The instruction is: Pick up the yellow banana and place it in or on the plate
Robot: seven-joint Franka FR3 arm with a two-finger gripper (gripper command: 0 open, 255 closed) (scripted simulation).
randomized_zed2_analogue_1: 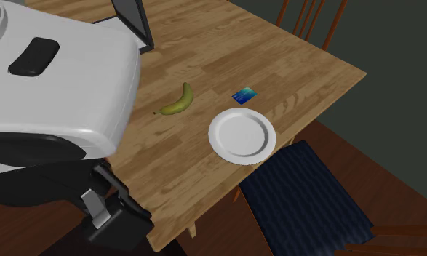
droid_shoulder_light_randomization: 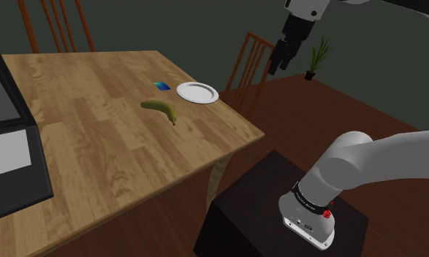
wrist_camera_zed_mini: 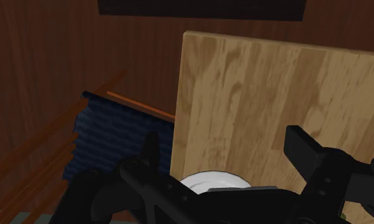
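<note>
A yellow-green banana (droid_shoulder_light_randomization: 160,109) lies on the wooden table (droid_shoulder_light_randomization: 96,153), a short way from a white plate (droid_shoulder_light_randomization: 197,93) near the middle of the table's right edge. In the second exterior view the banana (randomized_zed2_analogue_1: 177,100) lies up and to the left of the plate (randomized_zed2_analogue_1: 241,136). My black gripper (droid_shoulder_light_randomization: 278,62) hangs high in the air beyond that edge, off the table and well away from the banana. In the wrist view the gripper (wrist_camera_zed_mini: 221,135) is open with nothing between its fingers (wrist_camera_zed_mini: 300,145). The plate's rim (wrist_camera_zed_mini: 211,180) shows low between them.
A small blue card (droid_shoulder_light_randomization: 161,85) lies beside the plate. A chair with a dark blue seat (randomized_zed2_analogue_1: 302,196) stands at the table's side edge, by the plate. A dark boxy object (droid_shoulder_light_randomization: 8,146) takes up the shoulder view's left. My stand (droid_shoulder_light_randomization: 278,212) is at the lower right.
</note>
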